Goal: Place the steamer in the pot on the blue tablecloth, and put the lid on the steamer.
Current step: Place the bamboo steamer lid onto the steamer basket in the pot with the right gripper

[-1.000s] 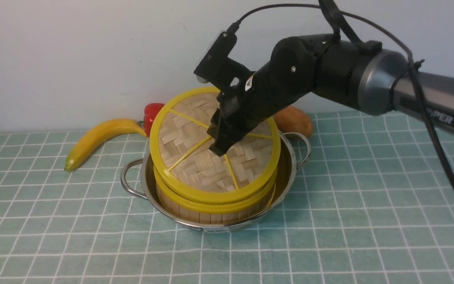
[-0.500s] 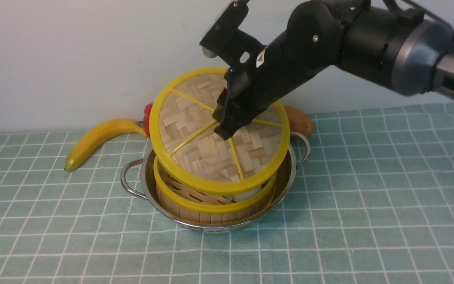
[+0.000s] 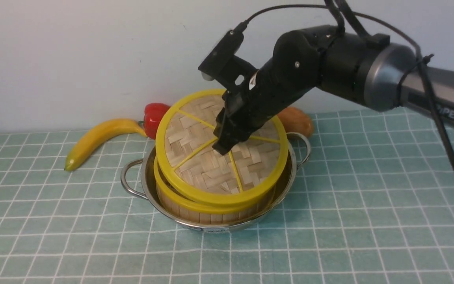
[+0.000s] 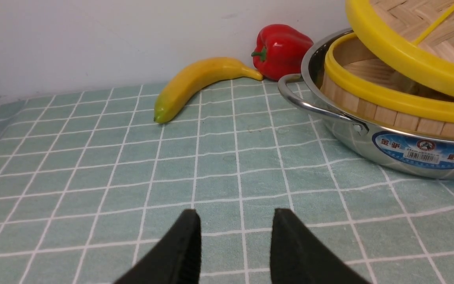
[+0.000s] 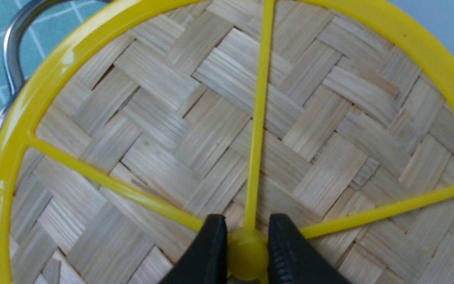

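The steamer (image 3: pixel 211 215) sits inside the steel pot (image 3: pixel 148 193) on the blue tablecloth (image 3: pixel 329 221). The woven lid (image 3: pixel 195 157) lies tilted over the steamer, its far edge raised and its near edge down by the steamer's rim. My right gripper (image 3: pixel 225 148) is shut on the lid's yellow centre hub (image 5: pixel 246 252), one finger on each side. In the left wrist view a gap shows between the lid (image 4: pixel 408 59) and the steamer (image 4: pixel 388 114). My left gripper (image 4: pixel 235 221) stands open and empty above the cloth, to the left of the pot (image 4: pixel 369 138). It does not show in the front view.
A banana (image 3: pixel 97 138) and a red pepper (image 3: pixel 154 114) lie behind the pot on the left. A brown potato (image 3: pixel 296 120) lies behind it on the right, close to the pot's handle (image 3: pixel 304 148). A pale wall closes the back.
The right gripper lifted the lid clear of the steamer, then lowered it again. The lid now sits a little further right than one second ago.
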Controlling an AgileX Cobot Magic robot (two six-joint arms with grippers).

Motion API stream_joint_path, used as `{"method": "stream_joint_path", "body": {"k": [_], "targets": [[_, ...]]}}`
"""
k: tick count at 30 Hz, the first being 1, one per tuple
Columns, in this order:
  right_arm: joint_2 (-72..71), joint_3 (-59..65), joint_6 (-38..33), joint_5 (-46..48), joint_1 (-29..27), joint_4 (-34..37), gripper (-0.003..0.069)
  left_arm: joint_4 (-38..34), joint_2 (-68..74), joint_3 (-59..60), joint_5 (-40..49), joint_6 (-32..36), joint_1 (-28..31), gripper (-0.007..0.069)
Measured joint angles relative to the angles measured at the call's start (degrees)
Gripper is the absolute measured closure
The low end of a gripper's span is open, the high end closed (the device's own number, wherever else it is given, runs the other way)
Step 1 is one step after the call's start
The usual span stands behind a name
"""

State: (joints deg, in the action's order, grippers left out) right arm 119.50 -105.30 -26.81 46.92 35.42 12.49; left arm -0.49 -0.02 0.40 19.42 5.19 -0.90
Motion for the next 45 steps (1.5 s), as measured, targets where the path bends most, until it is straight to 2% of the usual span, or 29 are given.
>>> {"method": "stream_joint_path", "body": {"k": [45], "targets": [[3.25,0.00,-1.30,-3.59,0.00,2.53,0.0512,0.00,0.00,0.00,0.00,0.00,0.00,0.0382]]}}
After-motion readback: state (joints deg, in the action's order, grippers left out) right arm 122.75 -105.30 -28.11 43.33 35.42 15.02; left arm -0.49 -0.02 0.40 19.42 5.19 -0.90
